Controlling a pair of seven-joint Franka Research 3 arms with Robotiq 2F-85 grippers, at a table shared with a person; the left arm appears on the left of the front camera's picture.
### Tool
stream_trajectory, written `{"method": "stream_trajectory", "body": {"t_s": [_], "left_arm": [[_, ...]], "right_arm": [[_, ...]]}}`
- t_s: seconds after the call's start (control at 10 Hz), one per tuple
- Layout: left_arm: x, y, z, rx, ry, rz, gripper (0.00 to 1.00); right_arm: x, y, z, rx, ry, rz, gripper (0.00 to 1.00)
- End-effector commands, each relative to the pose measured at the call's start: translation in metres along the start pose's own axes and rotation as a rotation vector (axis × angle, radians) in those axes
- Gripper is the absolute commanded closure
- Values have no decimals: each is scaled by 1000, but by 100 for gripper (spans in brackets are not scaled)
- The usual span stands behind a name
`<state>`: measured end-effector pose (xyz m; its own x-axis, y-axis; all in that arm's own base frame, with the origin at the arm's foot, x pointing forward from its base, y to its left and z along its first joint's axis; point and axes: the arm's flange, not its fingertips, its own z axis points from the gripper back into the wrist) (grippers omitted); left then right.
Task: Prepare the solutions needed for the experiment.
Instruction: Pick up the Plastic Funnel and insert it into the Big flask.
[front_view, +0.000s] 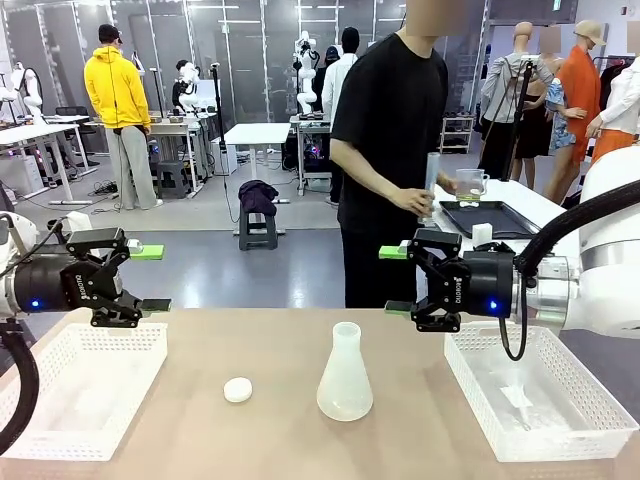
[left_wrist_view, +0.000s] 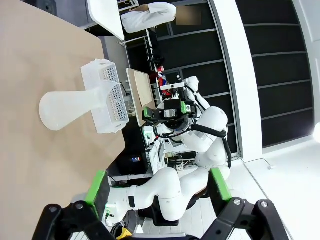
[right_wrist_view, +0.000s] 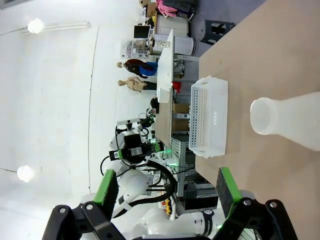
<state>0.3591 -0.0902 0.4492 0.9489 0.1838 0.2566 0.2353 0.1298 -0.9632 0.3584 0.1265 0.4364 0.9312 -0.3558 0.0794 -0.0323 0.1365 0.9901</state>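
A translucent white conical flask (front_view: 344, 376) stands upright at the middle of the tan table, and I cannot make out any liquid in it. A small white round cap (front_view: 238, 390) lies to its left. My left gripper (front_view: 150, 278) hovers open above the table's left side, pointing toward the middle. My right gripper (front_view: 397, 281) hovers open on the right, facing it. The left wrist view has the flask (left_wrist_view: 70, 105) beyond the open left gripper (left_wrist_view: 157, 187). The flask (right_wrist_view: 285, 122) is also ahead of the right gripper (right_wrist_view: 167, 190), whose fingers are spread. Any pale yellow-green solution is too small to tell.
A white perforated basket (front_view: 150, 372) sits at the table's left, another basket (front_view: 560, 445) at its right holding something pale. Behind the table a person in black holds a clear cylinder (front_view: 432, 185) and a small beaker (front_view: 470, 184) over a black tray (front_view: 490, 218).
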Motion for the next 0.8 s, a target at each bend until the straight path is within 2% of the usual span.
{"method": "stream_trajectory", "body": {"t_s": [0.0,0.2,0.3,0.4,0.7], "left_arm": [[0,-2,-2,-17,2,18,0],[0,-2,-2,-17,2,18,0],[0,-2,-2,-17,2,18,0],[0,-2,-2,-17,2,18,0],[0,-2,-2,-17,2,18,0]], "right_arm": [[0,2,3,-1,-1,1,0],[0,0,0,0,0,0,0],[7,5,8,-132,85,223,0],[17,9,17,-216,175,363,0],[58,23,50,-517,266,683,0]]}}
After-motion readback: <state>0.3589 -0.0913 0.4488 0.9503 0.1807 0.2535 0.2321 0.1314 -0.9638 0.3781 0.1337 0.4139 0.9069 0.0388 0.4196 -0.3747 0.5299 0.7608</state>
